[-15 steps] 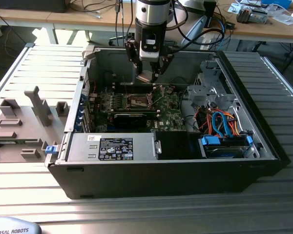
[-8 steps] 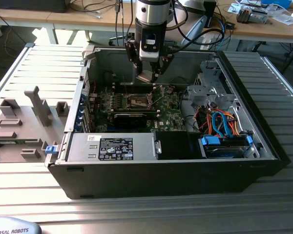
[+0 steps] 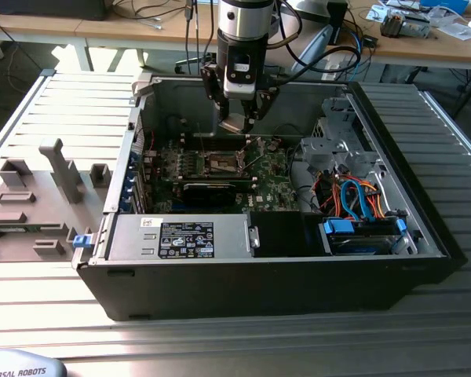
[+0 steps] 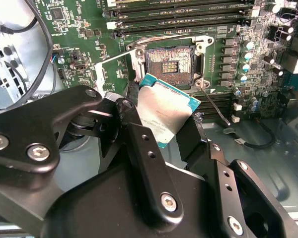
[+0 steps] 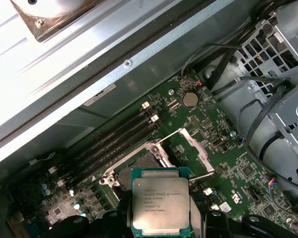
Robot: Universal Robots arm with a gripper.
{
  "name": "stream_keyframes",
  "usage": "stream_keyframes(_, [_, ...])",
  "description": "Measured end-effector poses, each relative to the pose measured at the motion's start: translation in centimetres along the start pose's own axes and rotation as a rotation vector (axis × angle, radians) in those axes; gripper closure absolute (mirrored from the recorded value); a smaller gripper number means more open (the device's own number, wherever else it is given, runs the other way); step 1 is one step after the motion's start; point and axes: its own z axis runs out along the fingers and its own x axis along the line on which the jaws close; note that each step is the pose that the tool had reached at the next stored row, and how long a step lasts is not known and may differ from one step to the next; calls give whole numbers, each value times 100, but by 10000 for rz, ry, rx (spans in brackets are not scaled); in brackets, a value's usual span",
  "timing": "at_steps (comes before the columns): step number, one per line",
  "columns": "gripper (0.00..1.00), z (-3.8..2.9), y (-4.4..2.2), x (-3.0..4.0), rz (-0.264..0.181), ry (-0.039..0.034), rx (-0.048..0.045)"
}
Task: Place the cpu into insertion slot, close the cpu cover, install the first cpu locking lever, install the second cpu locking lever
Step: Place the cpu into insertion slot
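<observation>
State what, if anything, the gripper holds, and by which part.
The small square silver-grey metal-topped cpu, pinched at two opposite edges by the black gripper.

Silver-topped cpu (image 4: 164,111) hangs above the uncovered insertion slot (image 4: 169,59).

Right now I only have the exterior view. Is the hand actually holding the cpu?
Observer: Yes. In both wrist views the hand is shut on the cpu, gripping two opposite edges.
Operator: Slot free?
Observer: In the second wrist view the slot is empty, with its contacts bare.
Operator: Cover out of the way?
Observer: In the first wrist view the cover looks swung open, standing beside the slot.
</observation>
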Motion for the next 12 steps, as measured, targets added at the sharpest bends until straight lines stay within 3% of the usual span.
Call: stream_keyframes(12, [46,0,0,0,69,-4,-1])
